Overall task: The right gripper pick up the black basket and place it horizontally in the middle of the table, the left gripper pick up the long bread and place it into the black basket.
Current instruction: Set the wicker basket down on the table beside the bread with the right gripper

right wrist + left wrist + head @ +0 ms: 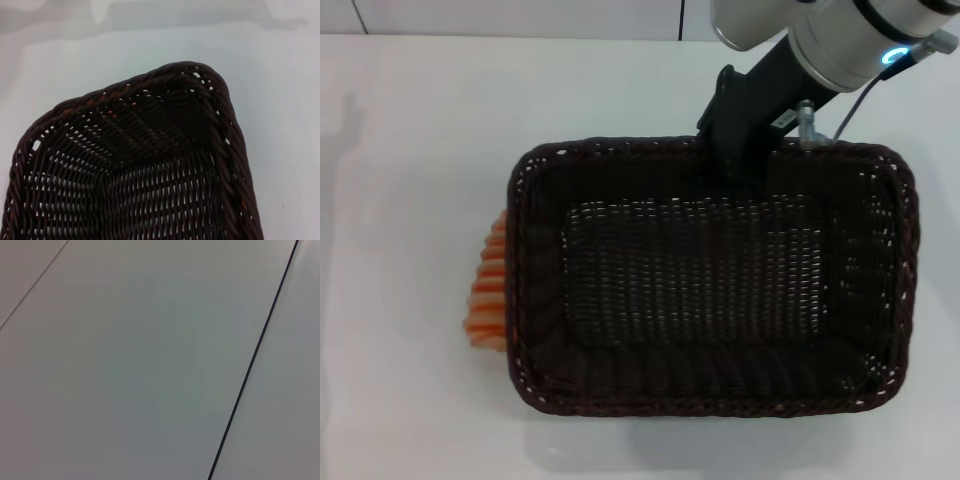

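The black basket (710,275) fills the middle of the head view with its long side across the view. My right gripper (735,165) reaches down from the upper right and is shut on the middle of the basket's far rim. The basket looks slightly raised, with a faint shadow on the table (400,150) below its near edge. The right wrist view shows a basket corner and inner wall (150,150). The long bread (487,290), orange and cream striped, lies against the basket's left side, partly hidden by the rim. My left gripper is out of view.
White tabletop shows left of and behind the basket. The left wrist view shows only a plain grey surface with a dark seam (255,355). The table's far edge (520,36) runs along the top of the head view.
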